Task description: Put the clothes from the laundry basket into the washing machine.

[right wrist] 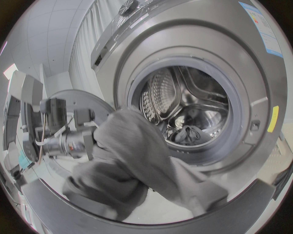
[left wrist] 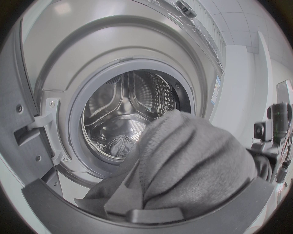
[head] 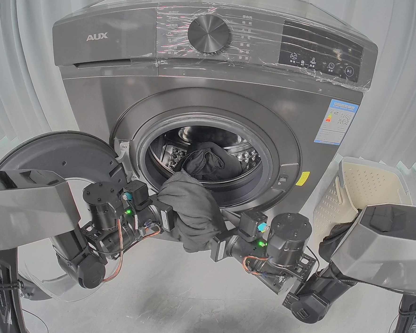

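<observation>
Progress: one dark garment (head: 210, 162) lies inside the washing machine (head: 104, 96); my left claw (head: 174, 216) clamps a grey garment (head: 188, 210) just outside its mouth; laundry basket (head: 367, 185) beside it, contents hidden.

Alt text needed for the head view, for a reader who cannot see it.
The left gripper holds a dark grey garment at the mouth of the washing machine; a black garment already lies in its drum. The door stands open on the left, a cream laundry basket on the right.
</observation>
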{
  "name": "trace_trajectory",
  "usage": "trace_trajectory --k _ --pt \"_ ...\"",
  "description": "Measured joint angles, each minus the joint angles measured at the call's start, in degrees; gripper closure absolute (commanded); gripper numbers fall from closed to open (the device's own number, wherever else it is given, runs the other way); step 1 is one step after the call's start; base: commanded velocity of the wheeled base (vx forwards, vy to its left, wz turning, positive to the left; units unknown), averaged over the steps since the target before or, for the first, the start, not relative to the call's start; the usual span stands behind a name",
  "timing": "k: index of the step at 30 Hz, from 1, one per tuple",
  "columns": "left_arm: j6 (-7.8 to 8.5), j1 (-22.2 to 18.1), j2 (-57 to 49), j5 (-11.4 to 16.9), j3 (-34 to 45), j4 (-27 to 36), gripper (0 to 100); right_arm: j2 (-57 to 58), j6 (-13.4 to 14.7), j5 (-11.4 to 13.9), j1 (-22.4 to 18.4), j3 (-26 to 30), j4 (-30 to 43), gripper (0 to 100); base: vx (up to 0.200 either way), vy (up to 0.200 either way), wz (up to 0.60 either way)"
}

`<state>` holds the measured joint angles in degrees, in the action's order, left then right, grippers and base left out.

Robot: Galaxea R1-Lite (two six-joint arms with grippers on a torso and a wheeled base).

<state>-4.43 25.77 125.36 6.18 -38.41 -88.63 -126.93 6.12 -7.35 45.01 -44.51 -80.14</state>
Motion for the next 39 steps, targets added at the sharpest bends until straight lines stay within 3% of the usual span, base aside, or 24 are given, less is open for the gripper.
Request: trace_trajectory --k 8,14,17,21,24,29,34,39 --pt "-0.99 0.51 -3.67 0.06 3.74 -0.06 100 0.91 -0.16 0.46 -0.02 12.85 -1.06 0 0.0 0.0 0.0" --pt "-1.6 2.34 -8.59 0.17 9.78 -0.11 100 1.05 0.34 0.79 -0.05 20.22 -7.01 0 0.0 0.0 0.0" --pt "-1.65 3.28 -10.78 0.16 12.15 -0.16 100 1.07 2.04 0.02 -0.69 21.58 -7.74 0 0.0 0.0 0.0" --pt "-1.67 4.1 -14.28 0.16 17.03 -0.09 100 1.32 9.09 -1.84 -2.45 22.41 -8.11 0 0.0 0.0 0.0" --pt "-1.48 4.44 -16.42 0.05 19.94 -0.05 100 1.57 11.91 -2.58 -4.3 22.91 -8.29 0 0.0 0.0 0.0" --pt "-0.88 4.33 -18.8 -0.88 22.82 -0.06 100 2.01 12.35 -4.44 -7.17 24.04 -8.37 0 0.0 0.0 0.0" --pt "-0.82 3.39 -19.87 -3.28 24.28 -0.09 100 3.11 12.21 -4.46 -8.33 24.66 -8.35 0 0.0 0.0 0.0" --pt "-0.9 2.12 -19.82 -3.56 25.84 -0.02 100 3.47 12.17 -4.5 -8.87 25.0 -8.4 0 0.04 0.0 0.0"
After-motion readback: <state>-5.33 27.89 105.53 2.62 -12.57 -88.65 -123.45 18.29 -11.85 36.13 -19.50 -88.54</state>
